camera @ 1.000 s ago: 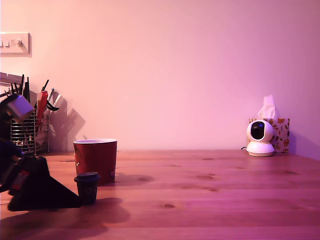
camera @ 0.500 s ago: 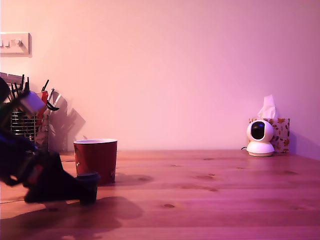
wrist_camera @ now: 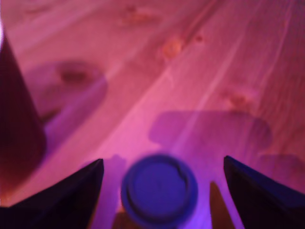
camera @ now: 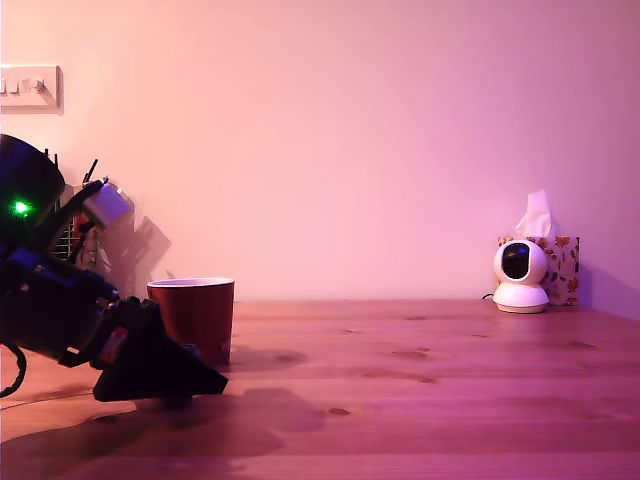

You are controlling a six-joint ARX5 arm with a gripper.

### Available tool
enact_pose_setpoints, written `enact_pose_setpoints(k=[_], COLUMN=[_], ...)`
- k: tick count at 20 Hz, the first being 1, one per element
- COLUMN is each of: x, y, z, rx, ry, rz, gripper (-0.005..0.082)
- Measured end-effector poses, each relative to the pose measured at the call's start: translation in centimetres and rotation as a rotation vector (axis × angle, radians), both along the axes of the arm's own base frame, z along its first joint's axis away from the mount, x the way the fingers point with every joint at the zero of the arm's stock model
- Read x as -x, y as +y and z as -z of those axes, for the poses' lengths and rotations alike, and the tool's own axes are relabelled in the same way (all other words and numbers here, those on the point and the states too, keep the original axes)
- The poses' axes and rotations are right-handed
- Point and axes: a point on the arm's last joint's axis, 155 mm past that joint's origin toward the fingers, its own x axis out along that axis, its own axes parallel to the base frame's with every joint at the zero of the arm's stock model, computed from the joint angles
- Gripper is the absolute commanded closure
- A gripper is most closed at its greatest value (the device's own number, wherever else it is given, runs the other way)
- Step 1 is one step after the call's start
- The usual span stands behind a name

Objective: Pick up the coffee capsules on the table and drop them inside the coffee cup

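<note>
One small dark capsule (wrist_camera: pixel 159 191) with a round lid stands on the wooden table (camera: pixel 420 400), between the two dark fingers (wrist_camera: pixel 71 195) of my gripper (wrist_camera: pixel 163 160). The jaws are wide apart, with gaps on both sides of the capsule. In the exterior view the gripper (camera: pixel 190 385) sits low on the table at the left and covers the capsule. The dark red cup (camera: pixel 195 315) with a pale rim stands upright just behind the gripper; its wall shows in the wrist view as the cup (wrist_camera: pixel 16 133). No other capsule is in view.
A wire mesh utensil holder (camera: pixel 72 240) stands by the wall behind the arm. A white dome camera (camera: pixel 520 275) and a tissue box (camera: pixel 562 262) sit at the exterior view's far right. A wall switch (camera: pixel 30 88) is high on the left.
The gripper has slid toward the exterior view's right along the table and now surrounds the capsule, hiding it from the exterior camera. The cup has not moved.
</note>
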Motion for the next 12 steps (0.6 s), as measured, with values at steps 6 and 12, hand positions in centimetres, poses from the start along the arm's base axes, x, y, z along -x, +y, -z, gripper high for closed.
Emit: enact_pose_setpoints(k=[6,12], x=[0.28,0.28], y=[0.08,0.08], z=[0.54,0.55], rx=[-0.008,-0.008], ry=[0.023,0.023], rz=[0.0,0.0], gripper=[0.004,0.004])
